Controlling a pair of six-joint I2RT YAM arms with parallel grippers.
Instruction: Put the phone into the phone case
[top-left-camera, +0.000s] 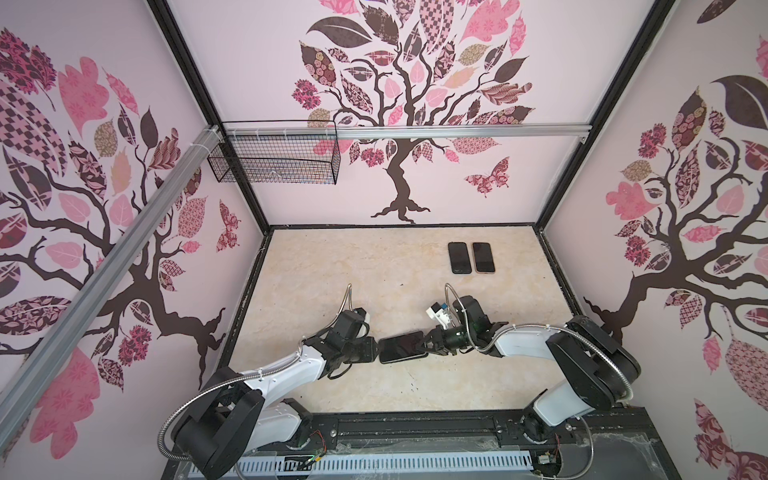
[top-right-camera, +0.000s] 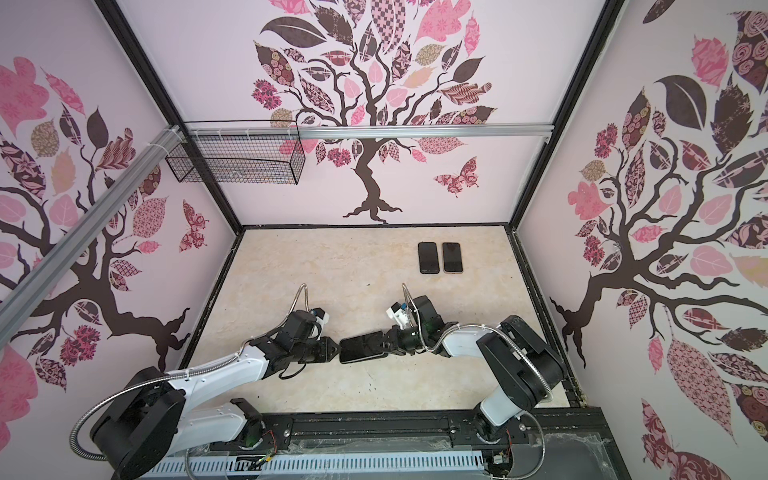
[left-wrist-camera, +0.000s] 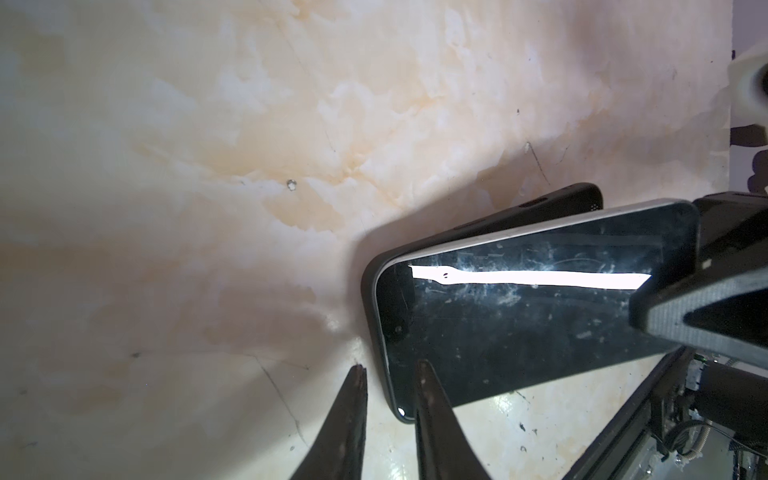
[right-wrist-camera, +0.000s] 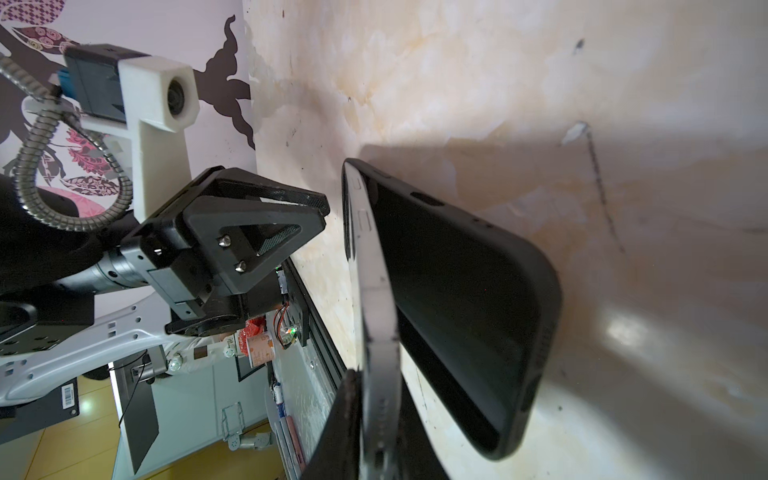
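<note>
The phone (top-left-camera: 402, 343) (top-right-camera: 362, 343), black-screened with a silver rim, lies tilted in the black phone case (top-left-camera: 385, 358) (top-right-camera: 345, 358) in the middle of the table. In the left wrist view the phone (left-wrist-camera: 519, 311) sits in the case (left-wrist-camera: 540, 208) at the end nearest my left gripper, and its far end is lifted out. My right gripper (top-left-camera: 426, 345) (top-right-camera: 386, 345) (right-wrist-camera: 378, 399) is shut on that lifted end of the phone (right-wrist-camera: 378, 291), above the case (right-wrist-camera: 457, 291). My left gripper (top-left-camera: 376, 351) (top-right-camera: 336, 351) (left-wrist-camera: 390, 370) stands slightly open at the case's left end, holding nothing.
Two more dark phones (top-left-camera: 459, 257) (top-left-camera: 484, 257) lie side by side at the back right of the marble table (top-left-camera: 332, 270). A wire basket (top-left-camera: 274, 158) hangs on the back left wall. A black rail (top-left-camera: 415, 428) runs along the front edge.
</note>
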